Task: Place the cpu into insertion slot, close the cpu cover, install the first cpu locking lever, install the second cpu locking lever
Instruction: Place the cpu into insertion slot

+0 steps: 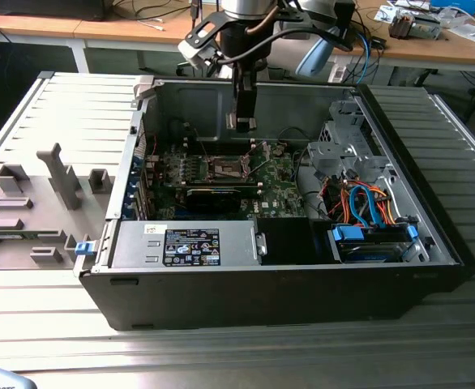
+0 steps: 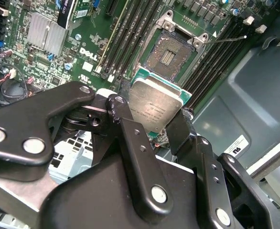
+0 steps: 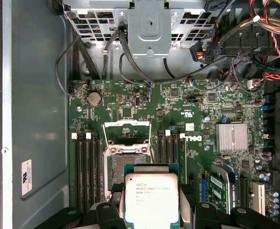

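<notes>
We had cpu (image 2: 154, 107) gripped in jaws above open insertion slot (image 2: 171, 55); we judged level, square alignment essential

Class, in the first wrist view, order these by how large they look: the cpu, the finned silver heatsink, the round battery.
1. cpu, though its nearness to the camera inflates it.
2. finned silver heatsink.
3. round battery.
</notes>
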{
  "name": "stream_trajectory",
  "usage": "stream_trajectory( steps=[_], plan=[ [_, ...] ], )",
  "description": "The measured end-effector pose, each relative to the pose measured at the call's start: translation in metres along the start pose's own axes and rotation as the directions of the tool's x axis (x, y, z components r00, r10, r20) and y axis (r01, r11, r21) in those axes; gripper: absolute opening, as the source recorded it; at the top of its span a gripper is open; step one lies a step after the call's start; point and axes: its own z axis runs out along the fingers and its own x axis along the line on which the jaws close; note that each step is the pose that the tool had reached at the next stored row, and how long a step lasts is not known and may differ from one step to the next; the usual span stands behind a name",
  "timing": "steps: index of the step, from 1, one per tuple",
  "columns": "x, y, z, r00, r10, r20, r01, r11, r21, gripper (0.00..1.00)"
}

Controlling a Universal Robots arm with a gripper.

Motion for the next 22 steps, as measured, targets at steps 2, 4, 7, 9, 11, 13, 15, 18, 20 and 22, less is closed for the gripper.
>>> stream_trajectory(
  steps=[2, 4, 7, 9, 11, 13, 15, 18, 20, 22],
  plan=[
    [0.0, -0.0002, 0.0004, 1.0, 0.0, 0.0, 0.0, 1.0, 0.0, 0.55],
    [0.0, -0.0004, 0.0008, 1.0, 0.0, 0.0, 0.0, 1.0, 0.0, 0.55],
    [0.0001, -0.0008, 0.0021, 1.0, 0.0, 0.0, 0.0, 1.0, 0.0, 0.55],
    [0.0001, -0.0009, 0.0024, 1.0, 0.0, 0.0, 0.0, 1.0, 0.0, 0.55],
    [0.0001, -0.001, 0.003, 1.0, 0.0, 0.0, 0.0, 1.0, 0.0, 0.55],
    [0.0002, -0.0011, 0.0035, 1.0, 0.0, 0.0, 0.0, 1.0, 0.0, 0.55],
    [0.0002, -0.0011, 0.0037, 1.0, 0.0, 0.0, 0.0, 1.0, 0.0, 0.55],
    [0.0002, -0.0011, 0.0042, 1.0, 0.0, 0.0, 0.0, 1.0, 0.0, 0.55],
    [0.0002, -0.0013, 0.0059, 1.0, 0.0, -0.0001, 0.0, 1.0, 0.0, 0.55],
    [0.0003, -0.0013, 0.0062, 1.0, 0.0, -0.0001, 0.0, 1.0, 0.0, 0.55]
  ],
)
